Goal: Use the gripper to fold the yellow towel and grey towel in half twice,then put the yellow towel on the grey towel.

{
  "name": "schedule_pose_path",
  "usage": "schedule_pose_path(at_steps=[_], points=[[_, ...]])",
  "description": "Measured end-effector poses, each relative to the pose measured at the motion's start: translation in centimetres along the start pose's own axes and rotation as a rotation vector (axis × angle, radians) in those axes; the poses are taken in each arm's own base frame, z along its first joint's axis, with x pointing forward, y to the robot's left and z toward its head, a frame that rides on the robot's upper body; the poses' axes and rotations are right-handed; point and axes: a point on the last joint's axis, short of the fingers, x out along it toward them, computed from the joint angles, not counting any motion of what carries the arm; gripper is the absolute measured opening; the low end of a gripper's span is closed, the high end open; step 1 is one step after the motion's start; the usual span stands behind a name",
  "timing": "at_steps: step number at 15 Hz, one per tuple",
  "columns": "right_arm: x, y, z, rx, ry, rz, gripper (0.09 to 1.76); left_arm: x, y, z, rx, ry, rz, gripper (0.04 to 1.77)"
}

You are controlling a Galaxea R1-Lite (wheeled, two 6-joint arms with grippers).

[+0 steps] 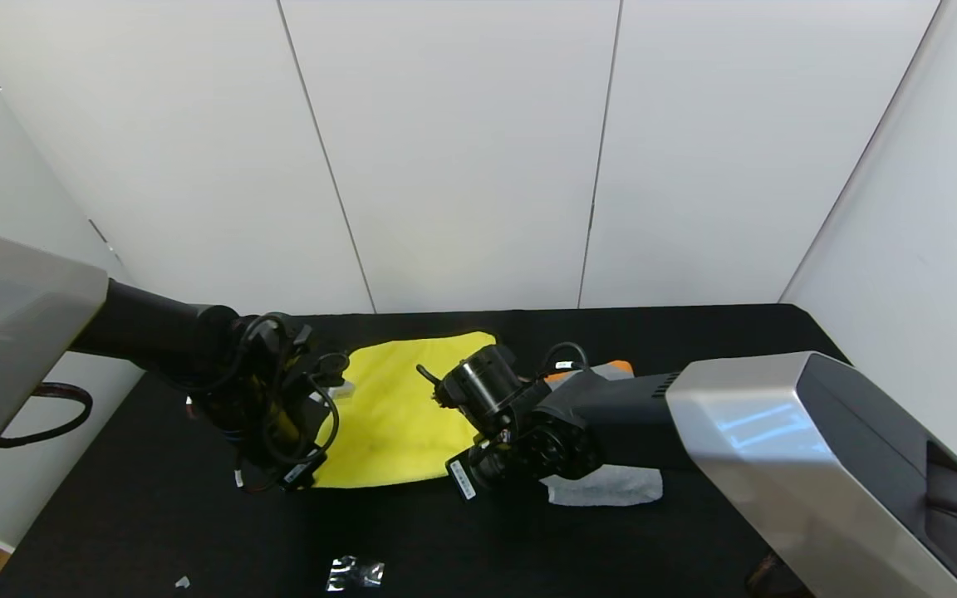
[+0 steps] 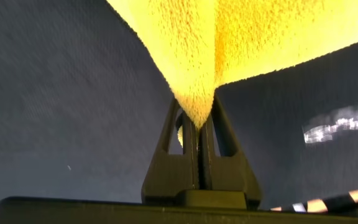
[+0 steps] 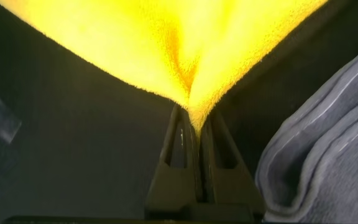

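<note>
Wrist views, yellow towel [image 2: 229,37] pinched in left gripper [image 2: 197,134], right gripper [image 3: 196,134]

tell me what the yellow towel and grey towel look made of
Yellow towel: soft fuzzy cloth, probably microfibre, with a short dense matte nap that puckers where the left gripper pinches it. Grey towel: thicker looped fabric, likely terry cotton, with flat woven stripes showing and a matte finish.

I see yellow towel [image 1: 399,407] bright yellow, plain. Grey towel [image 1: 611,486] mid-grey, orange patch at far edge. Worktop [image 1: 694,340] black. My hands black.
</note>
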Motion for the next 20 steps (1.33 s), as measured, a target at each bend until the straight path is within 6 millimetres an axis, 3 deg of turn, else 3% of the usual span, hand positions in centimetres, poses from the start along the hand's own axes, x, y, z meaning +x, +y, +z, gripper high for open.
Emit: schedule_pose_path(at_steps=[6, 14, 20], points=[[-2.6, 0.4, -0.6, 0.040, 0.124, 0.046, 0.14, -0.9, -0.9, -2.3, -0.007, 0.033, -0.016, 0.13], [-5.1, 2.6, -1.7, 0.047, 0.174, 0.093, 0.14, -2.3, -2.8, -5.6, -0.003, 0.068, -0.046, 0.13], [-5.9, 2.6, -1.4, 0.051, 0.151, 0.096, 0.14, -3.6, -2.8, -5.6, -0.009, 0.012, -0.046, 0.13]])
